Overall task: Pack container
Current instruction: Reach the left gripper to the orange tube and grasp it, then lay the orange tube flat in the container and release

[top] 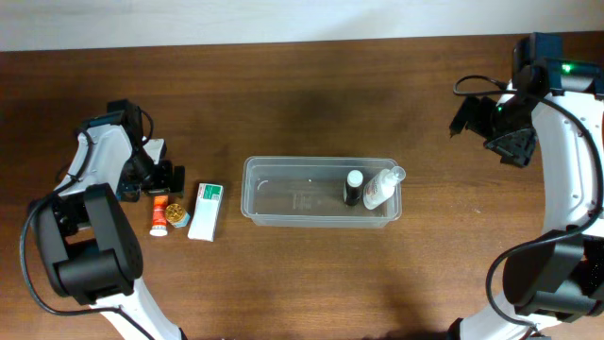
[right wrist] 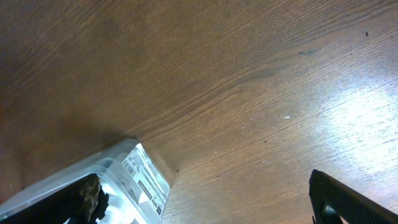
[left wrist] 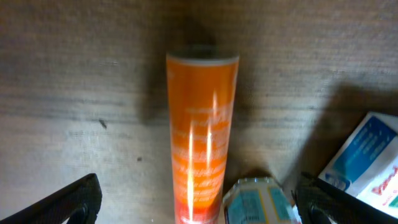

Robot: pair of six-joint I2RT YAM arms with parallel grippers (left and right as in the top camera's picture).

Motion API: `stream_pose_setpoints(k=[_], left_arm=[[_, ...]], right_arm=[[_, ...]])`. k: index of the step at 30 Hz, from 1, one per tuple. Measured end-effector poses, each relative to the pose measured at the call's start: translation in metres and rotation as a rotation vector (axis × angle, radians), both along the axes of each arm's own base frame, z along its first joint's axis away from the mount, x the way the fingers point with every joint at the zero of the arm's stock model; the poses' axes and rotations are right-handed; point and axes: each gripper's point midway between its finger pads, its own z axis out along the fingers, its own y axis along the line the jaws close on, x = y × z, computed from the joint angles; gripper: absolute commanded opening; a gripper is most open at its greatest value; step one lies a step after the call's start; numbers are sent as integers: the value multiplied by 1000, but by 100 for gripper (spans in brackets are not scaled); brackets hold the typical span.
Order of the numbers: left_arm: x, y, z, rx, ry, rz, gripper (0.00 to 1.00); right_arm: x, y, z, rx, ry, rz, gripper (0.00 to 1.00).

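Container of clear plastic lay at the middle of the wooden surface, its long sides parallel to the far edge. At its right end sat a dark bottle with a white cap and, just beside it, a white bottle. Left hand hung near the left edge, fingers spread wide over an orange tube, gripping nothing. A white-and-green carton lay near the tube. Right hand, likewise open and empty, hovered near the far right corner
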Motion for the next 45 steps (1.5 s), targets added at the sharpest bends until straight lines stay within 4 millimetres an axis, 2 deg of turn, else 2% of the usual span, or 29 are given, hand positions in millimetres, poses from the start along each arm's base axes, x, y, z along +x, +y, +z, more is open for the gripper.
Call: stream_pose_setpoints(k=[4, 7, 13, 16, 19, 20, 23, 26, 29, 32, 36, 40, 43, 45], left_arm=[[6, 1, 0, 5, -26, -7, 97], [9, 2, -1, 6, -36, -13, 78], [8, 2, -5, 3, -23, -39, 76], [6, 1, -8, 0, -10, -44, 68], [5, 1, -10, -1, -4, -51, 64], [5, 1, -10, -2, -4, -51, 60], [4, 1, -14, -3, 6, -53, 37], [2, 1, -22, -5, 30, -60, 20], [1, 4, -21, 7, 39, -65, 9], [0, 7, -15, 19, 66, -71, 5], [18, 12, 17, 32, 43, -72, 3], [55, 10, 77, 32, -78, -79, 3], [79, -11, 124, 0, -189, -122, 3], [89, -35, 147, -23, -246, -184, 3]], right_arm=[[0, 0, 0, 0, 0, -1, 99], [0, 0, 0, 0, 0, 0, 99], [0, 0, 0, 0, 0, -1, 98], [0, 0, 0, 0, 0, -1, 99], [0, 0, 0, 0, 0, -1, 99], [0, 0, 0, 0, 0, 0, 99], [0, 0, 0, 0, 0, 0, 99], [0, 0, 0, 0, 0, -1, 99], [0, 0, 0, 0, 0, -1, 99], [0, 0, 0, 0, 0, -1, 99], [0, 0, 0, 1, 0, 0, 99], [0, 0, 0, 1, 0, -1, 98], [0, 0, 0, 0, 0, 0, 99], [0, 0, 0, 1, 0, 0, 99]])
